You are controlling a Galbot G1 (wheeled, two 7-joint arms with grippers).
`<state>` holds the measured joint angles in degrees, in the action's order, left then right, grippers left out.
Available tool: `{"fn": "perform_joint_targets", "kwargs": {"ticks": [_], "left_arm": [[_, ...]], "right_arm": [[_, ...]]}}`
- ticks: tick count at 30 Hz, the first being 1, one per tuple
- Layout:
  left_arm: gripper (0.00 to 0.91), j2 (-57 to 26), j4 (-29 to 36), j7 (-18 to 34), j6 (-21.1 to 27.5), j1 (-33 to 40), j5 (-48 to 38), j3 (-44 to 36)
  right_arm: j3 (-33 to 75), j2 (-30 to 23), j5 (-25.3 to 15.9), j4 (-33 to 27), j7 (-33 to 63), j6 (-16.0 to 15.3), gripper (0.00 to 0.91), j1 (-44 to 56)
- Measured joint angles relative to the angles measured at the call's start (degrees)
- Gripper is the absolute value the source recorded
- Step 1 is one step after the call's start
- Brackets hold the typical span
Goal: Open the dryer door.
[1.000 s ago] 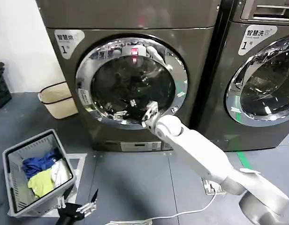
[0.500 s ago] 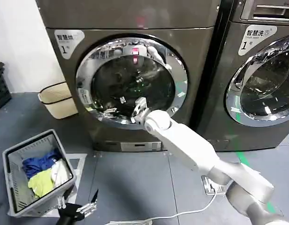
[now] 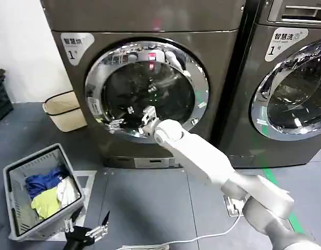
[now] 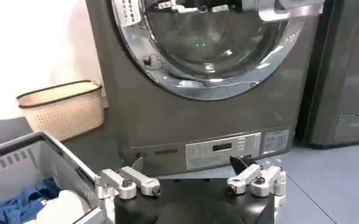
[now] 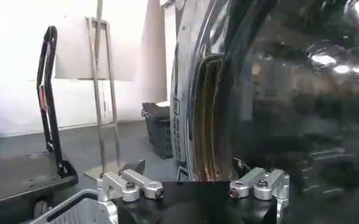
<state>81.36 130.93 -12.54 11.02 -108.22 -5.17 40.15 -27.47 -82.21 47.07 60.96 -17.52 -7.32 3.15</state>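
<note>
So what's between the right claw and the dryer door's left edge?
Nothing. In the head view, the right claw reaches toward the left rim of the dryer door, with bare glass and chrome between them.

Grey laundry basket (image 3: 14, 179) near left on the floor, blue (image 3: 41, 183), yellow-green (image 3: 45, 202) and white (image 3: 66, 191) clothes inside. Beige wicker bin (image 3: 64, 110) against the far-left wall. Second machine (image 3: 291, 78) at right, door shut. White cable (image 3: 202, 237) across the floor, near right.
</note>
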Motion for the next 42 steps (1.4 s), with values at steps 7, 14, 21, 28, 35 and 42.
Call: {"fn": "perform_joint_targets", "kwargs": {"ticks": [7, 14, 21, 28, 35, 42], "left_arm": [[0.907, 0.00, 0.00, 0.01, 0.00, 0.17, -0.06, 0.00], [0.907, -0.03, 0.07, 0.01, -0.01, 0.23, -0.21, 0.07], [0.907, -0.09, 0.12, -0.16, 0.02, 0.27, -0.29, 0.13], [0.907, -0.27, 0.12, -0.16, 0.05, 0.39, -0.37, 0.17], [0.907, -0.42, 0.02, -0.17, 0.17, 0.69, -0.74, 0.55], [0.907, -0.52, 0.12, -0.26, 0.47, 1.08, -1.41, 1.02]], "right_arm": [[0.07, -2.10, -1.20, -1.61, -0.25, -0.03, 0.907, -0.10], [0.15, -4.23, -1.73, -3.19, -0.64, -0.08, 0.907, -0.30], [-0.16, -5.49, -2.11, -3.68, -1.55, -0.30, 0.907, -0.54], [-0.89, -4.72, -2.13, -1.95, -3.43, -0.70, 0.907, -0.32], [-1.73, -2.75, -1.94, 1.02, -6.11, -1.30, 0.907, 0.59], [-2.76, 0.82, -0.89, 5.59, -9.82, -1.99, 0.907, 2.17]]}}
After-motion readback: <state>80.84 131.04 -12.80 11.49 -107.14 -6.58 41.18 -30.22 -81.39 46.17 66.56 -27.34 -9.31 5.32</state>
